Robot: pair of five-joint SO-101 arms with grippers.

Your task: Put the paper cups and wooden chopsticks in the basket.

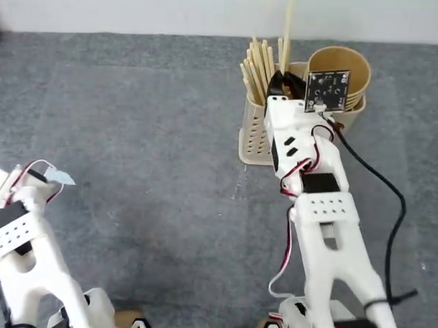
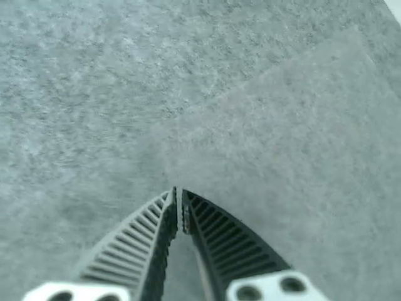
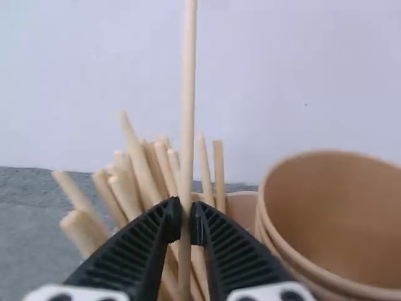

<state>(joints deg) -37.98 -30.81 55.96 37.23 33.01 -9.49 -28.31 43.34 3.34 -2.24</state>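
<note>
A cream basket (image 1: 257,144) stands at the back of the table. Several wooden chopsticks (image 1: 257,68) lean in its left part, and stacked brown paper cups (image 1: 346,71) sit in its right part. My right gripper (image 3: 185,226) is above the basket, shut on one upright chopstick (image 3: 188,94) that rises tall over the others (image 3: 141,169). The same chopstick (image 1: 287,26) shows in the high view above the right gripper (image 1: 279,83). The cups (image 3: 332,213) sit beside the fingers. My left gripper (image 2: 178,210) is shut with nothing in it, over bare grey mat near the table's left front.
A grey felt mat (image 1: 133,146) covers the table. A black cable (image 1: 390,199) trails along the right arm. The left arm (image 1: 18,236) sits at the front left corner. A pale wall (image 1: 138,10) bounds the far edge.
</note>
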